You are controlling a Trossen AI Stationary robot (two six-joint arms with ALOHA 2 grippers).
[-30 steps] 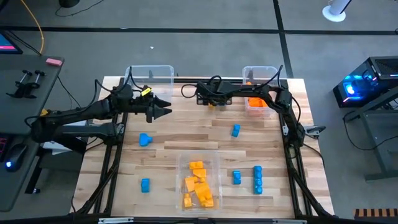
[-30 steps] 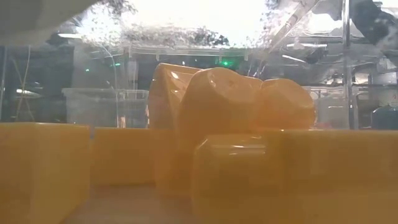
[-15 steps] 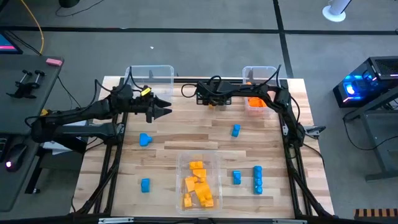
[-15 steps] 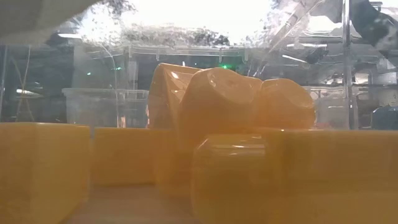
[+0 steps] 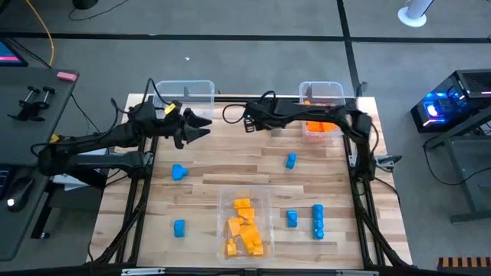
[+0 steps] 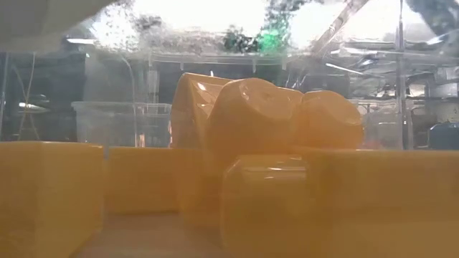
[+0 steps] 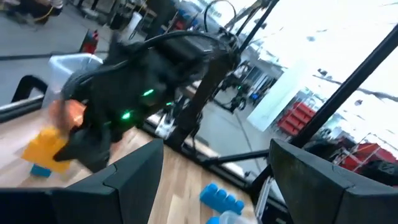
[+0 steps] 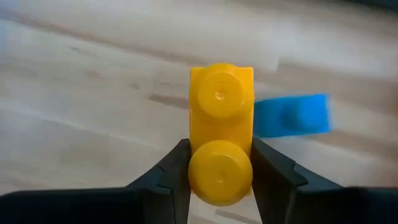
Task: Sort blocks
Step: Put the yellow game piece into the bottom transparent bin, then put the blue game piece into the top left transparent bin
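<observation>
My right gripper (image 8: 221, 171) is clamped on a yellow block (image 8: 221, 127) at the table's (image 5: 230, 172) 12 o'clock. My left gripper (image 5: 201, 127) sits at 10 o'clock, fingers spread, empty. Blue blocks (image 5: 317, 220) lie toward 4 o'clock.

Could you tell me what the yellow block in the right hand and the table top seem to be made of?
The yellow block, shut between the right hand's fingers, looks like smooth moulded plastic: uniform colour, rounded studs, a soft sheen. The table looks like pale wood in joined planks, with visible grain and seams and a matte finish; whether it is solid wood or laminate cannot be told.
</observation>
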